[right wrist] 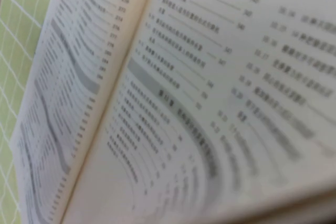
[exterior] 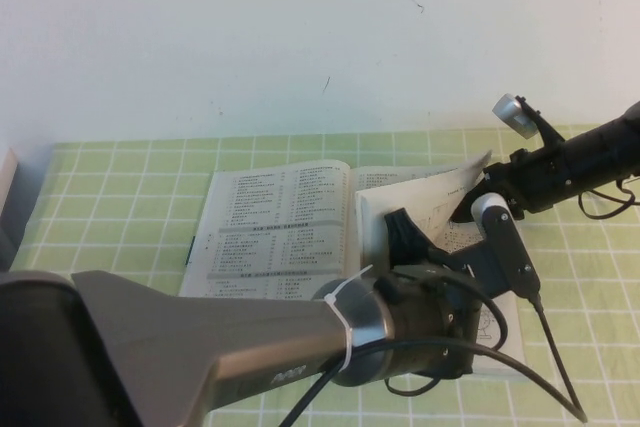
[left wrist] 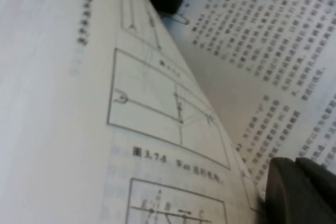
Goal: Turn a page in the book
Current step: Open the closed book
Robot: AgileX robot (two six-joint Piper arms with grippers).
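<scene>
Book (exterior: 280, 222) open on green checked mat (exterior: 120, 177), middle of table. One page (exterior: 425, 197) lifted from right half, standing curled. Right gripper (exterior: 468, 209) at page's outer top corner, jaws closed; cannot tell whether pinching that corner or just pressing. Left gripper (exterior: 405, 237) over right half, under the raised page; jaws closed. Step in hand, judging by the lift: page mid-turn. Next move likely calls for sweeping page across spine toward left half. Left arm (exterior: 230, 347) crowding the book's near side, possibly in the path. White wall (exterior: 300, 37) behind.
</scene>
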